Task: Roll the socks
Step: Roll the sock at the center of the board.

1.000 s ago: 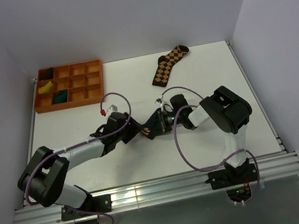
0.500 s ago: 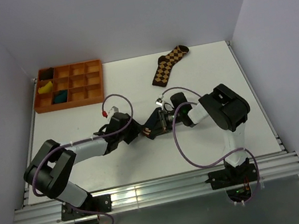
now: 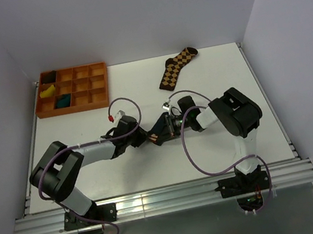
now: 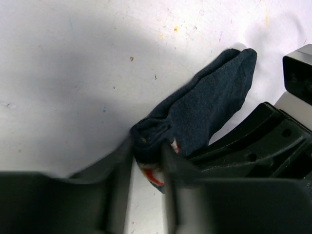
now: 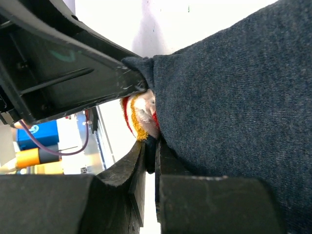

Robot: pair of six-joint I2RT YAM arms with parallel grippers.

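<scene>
Orange was the first thing on your left: a compartment tray (image 3: 74, 110) sat at the far left corner of the white table (image 3: 222, 75). Its leftmost cells held a black bundle (image 3: 48, 78), a yellow bundle (image 3: 48, 92) and a teal bundle (image 3: 63, 100), each in its own cell. Nearer you, the left arm (image 3: 90, 154) reached low across the table toward the middle.

Your left gripper (image 4: 145, 146) had its two fingers set narrowly apart on either side of the folded end of the dark navy sock (image 4: 209, 92). Both fingers touched the fabric, so that end was nipped between them. The sock lay on the table at the centre, between the two grippers, with its free end pointing away from the left fingers. You could not tell whether it was one sock or two laid together. A red, white and brown patch (image 5: 140, 114) showed at the folded end, right where the fingers met it.

From the other side, your right gripper (image 5: 150, 148) was all but closed, with a thin edge of the same dark fabric pinched between its fingertips. The left gripper's finger pressed on the sock just beside it.

Farther right, at the back of the table and well apart from both grippers, a brown diamond-patterned sock (image 3: 177, 68) lay flat on its own.
</scene>
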